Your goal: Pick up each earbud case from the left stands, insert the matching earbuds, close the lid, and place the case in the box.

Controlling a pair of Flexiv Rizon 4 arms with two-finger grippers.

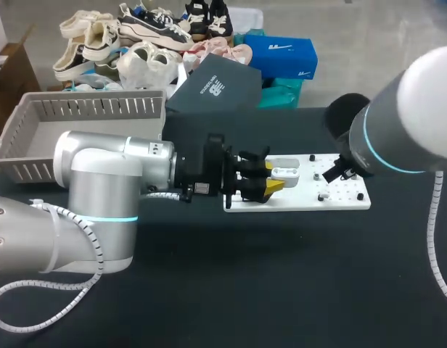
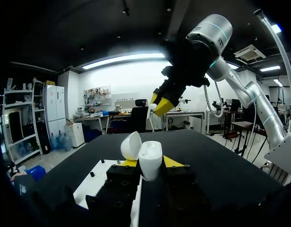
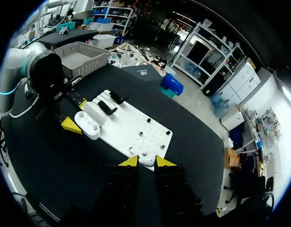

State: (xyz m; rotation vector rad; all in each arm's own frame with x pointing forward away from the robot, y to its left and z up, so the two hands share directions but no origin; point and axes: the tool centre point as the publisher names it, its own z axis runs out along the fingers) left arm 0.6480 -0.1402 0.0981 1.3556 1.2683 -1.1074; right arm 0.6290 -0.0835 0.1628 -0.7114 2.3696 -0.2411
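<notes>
A white earbud case (image 2: 150,156) with its lid open stands upright between the yellow tips of my left gripper (image 2: 150,163), which is shut on it. In the head view this gripper (image 1: 274,181) holds the case (image 1: 285,172) over the left end of the white board (image 1: 303,201). My right gripper (image 3: 146,162) hangs above the board's right part, its tips closed on a small white piece that looks like an earbud (image 3: 146,159). From the left wrist, the right gripper (image 2: 159,101) is ahead of the case and higher.
A grey slatted basket (image 1: 78,134) stands at the table's back left. A dark box (image 1: 209,90) sits behind the board. Black stands (image 3: 110,101) and small pegs (image 3: 152,135) rise from the board. My right arm's wide body (image 1: 398,138) leaves the board's right end in sight.
</notes>
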